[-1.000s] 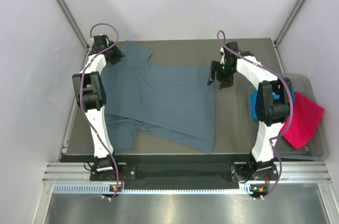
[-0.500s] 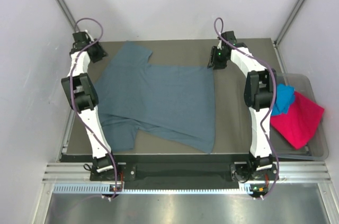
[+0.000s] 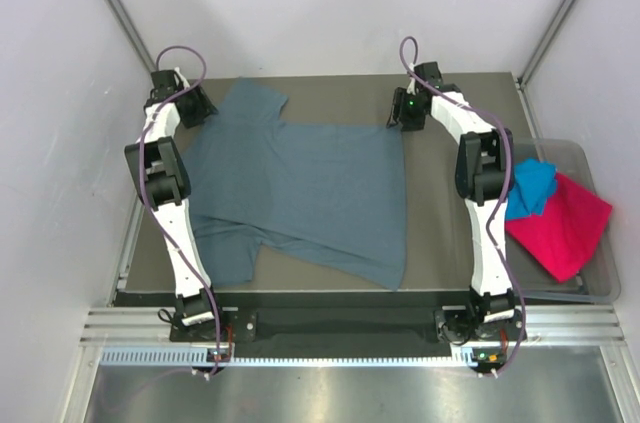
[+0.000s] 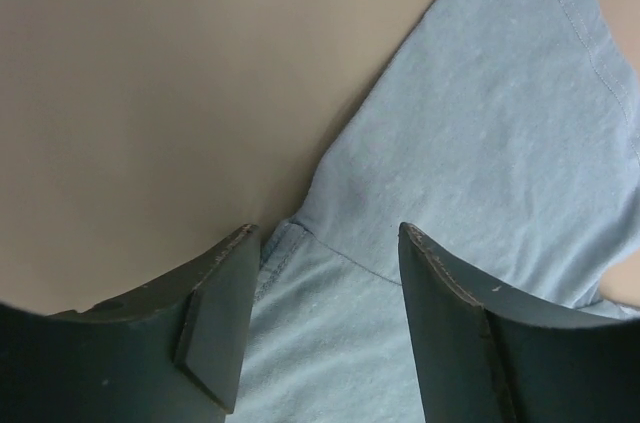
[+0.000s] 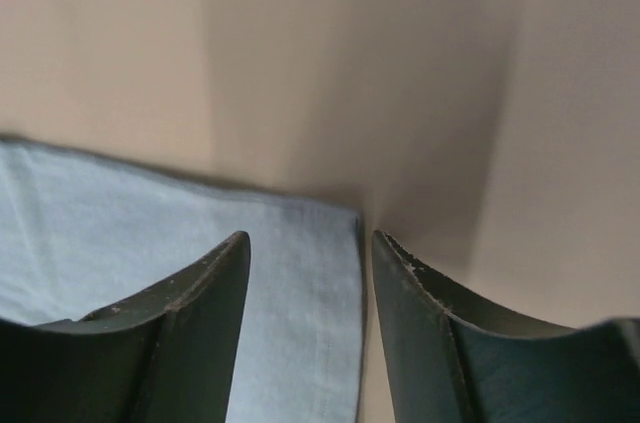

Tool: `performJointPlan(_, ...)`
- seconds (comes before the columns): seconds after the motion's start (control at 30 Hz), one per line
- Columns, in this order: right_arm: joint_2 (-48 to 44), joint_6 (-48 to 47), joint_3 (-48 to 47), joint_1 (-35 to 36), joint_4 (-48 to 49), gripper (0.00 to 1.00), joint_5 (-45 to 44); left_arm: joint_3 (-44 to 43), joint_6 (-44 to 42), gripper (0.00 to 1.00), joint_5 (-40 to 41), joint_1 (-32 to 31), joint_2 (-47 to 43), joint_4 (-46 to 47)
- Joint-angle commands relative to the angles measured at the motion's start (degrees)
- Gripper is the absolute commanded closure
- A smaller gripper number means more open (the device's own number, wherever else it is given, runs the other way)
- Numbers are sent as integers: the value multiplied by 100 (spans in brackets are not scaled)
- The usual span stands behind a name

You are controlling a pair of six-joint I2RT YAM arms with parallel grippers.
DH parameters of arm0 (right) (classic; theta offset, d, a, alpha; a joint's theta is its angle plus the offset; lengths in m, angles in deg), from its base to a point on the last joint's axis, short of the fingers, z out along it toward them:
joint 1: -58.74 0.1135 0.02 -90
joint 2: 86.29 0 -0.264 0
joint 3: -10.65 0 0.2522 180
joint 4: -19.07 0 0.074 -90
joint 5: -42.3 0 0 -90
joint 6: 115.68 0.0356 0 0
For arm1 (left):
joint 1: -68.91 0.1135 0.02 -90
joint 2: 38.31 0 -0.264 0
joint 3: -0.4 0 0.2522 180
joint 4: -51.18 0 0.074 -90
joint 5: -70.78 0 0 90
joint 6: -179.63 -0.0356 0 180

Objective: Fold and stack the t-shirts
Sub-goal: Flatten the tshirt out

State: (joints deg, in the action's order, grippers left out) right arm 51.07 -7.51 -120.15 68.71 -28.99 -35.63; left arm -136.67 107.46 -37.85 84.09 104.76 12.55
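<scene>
Up at the top edge of the blue shirt (image 3: 300,193)
My left end effector (image 4: 325,243) and right end effector (image 5: 310,243) gape open, empty, over the cloth.

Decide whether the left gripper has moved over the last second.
Yes. The left gripper swung toward the table's left edge, then back right to the slate-blue t-shirt's shoulder.

No readable text, labels, brands or numbers anywhere

White arm links (image 3: 187,243), black joints (image 3: 157,171); purple cables (image 3: 185,51); green light (image 3: 409,101), right wrist; dark wedge claw fingers (image 4: 215,313).
</scene>
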Motion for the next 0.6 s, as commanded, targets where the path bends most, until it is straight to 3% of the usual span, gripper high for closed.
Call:
performJointPlan(0.0, 168, -121, -417, -22, 205, 48, -3, 25, -148, 37, -123, 55, 55, 245)
performJointPlan(0.13, 212, -156, -434, -13, 214, 50, 5, 26, -183, 42, -220, 55, 134, 157)
performJointPlan(0.57, 300, -192, -338, 48, 99, 61, -82, 114, 291, 71, -483, 99, 257, 500)
